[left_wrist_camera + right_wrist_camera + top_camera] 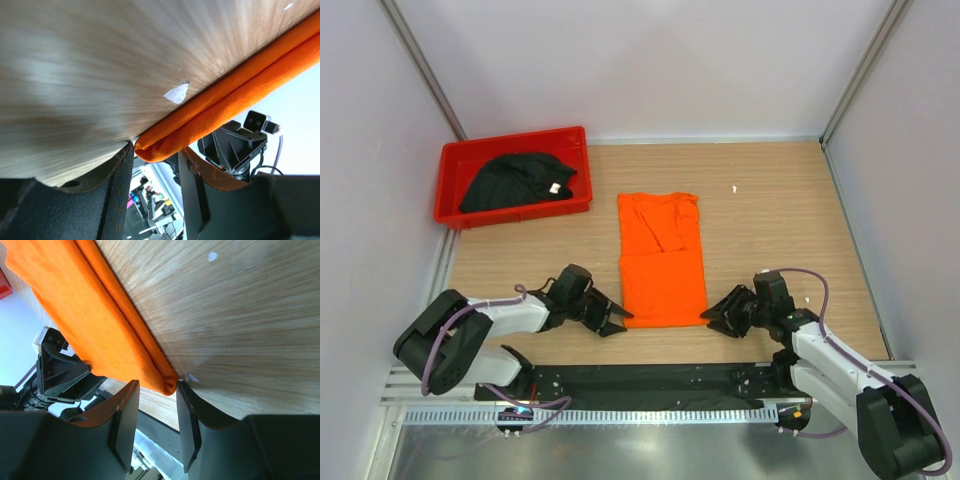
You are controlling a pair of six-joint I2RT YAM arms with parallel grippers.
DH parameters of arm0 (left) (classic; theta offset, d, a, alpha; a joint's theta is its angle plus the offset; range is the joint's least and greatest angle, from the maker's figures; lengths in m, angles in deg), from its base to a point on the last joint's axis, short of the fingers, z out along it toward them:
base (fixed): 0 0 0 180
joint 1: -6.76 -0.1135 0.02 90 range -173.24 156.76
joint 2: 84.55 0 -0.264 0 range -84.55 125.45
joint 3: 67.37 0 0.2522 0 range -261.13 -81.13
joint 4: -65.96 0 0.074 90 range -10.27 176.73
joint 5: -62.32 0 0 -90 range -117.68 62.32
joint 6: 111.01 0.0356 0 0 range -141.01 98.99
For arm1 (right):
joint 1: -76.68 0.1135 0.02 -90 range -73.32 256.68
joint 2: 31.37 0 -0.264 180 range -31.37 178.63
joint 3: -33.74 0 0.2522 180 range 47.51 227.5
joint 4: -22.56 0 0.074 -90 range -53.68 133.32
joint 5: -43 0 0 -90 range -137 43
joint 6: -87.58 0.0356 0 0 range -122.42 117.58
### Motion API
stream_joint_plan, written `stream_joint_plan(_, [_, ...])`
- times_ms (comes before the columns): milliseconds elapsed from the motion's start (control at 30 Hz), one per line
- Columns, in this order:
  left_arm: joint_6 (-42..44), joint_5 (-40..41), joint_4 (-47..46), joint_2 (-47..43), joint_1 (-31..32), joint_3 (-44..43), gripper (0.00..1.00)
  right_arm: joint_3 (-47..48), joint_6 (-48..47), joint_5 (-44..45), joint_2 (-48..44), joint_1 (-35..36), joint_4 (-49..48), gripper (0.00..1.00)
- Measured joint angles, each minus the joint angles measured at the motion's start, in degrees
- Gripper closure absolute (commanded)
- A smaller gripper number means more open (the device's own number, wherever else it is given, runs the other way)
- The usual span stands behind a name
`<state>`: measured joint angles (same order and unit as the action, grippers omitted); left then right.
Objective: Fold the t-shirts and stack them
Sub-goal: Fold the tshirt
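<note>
The orange t-shirt point(662, 257) lies folded into a long strip in the middle of the wooden table. My left gripper point(619, 319) is open at its near left corner; in the left wrist view the corner point(155, 145) sits between the open fingertips point(155, 165). My right gripper point(708, 318) is open at the near right corner; in the right wrist view the corner point(162, 377) lies between the fingertips point(156, 390), not clamped. The black t-shirt point(518, 182) with its white tag lies bunched in the red bin.
The red plastic bin point(448, 215) stands at the back left of the table. A small white scrap point(735, 188) lies on the wood right of the orange shirt. Grey walls enclose the table; a black mat and metal rail run along the near edge.
</note>
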<state>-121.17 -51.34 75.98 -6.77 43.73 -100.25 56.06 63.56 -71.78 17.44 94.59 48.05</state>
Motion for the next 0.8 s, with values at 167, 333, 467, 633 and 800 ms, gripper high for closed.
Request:
stream_joint_plan(167, [-0.52, 0.13, 1.09, -1.42, 0.04, 0.74, 0.56, 0.02, 0.17, -0.22, 1.18, 0.0, -1.27, 0.6])
stream_joint_plan(333, [-0.68, 0.2, 1.09, -1.51, 0.07, 0.85, 0.57, 0.02, 0.17, -0.44, 2.19, 0.0, -2.05, 0.61])
stream_joint_plan(467, [-0.61, 0.15, 1.03, -0.83, 0.07, 0.81, 0.59, 0.02, 0.2, -0.46, 2.4, 0.04, -2.36, 0.61])
stream_joint_plan(633, [-0.24, 0.85, 1.01, -0.7, 0.17, 0.96, 0.8, 0.02, 0.2, -0.46, 2.56, 0.04, -2.64, 0.7])
stream_joint_plan(800, [1.05, 2.29, 0.76, -0.92, 0.0, 1.25, 1.0, -0.96, 0.57, 0.52, 3.37, 0.35, -4.09, 0.94])
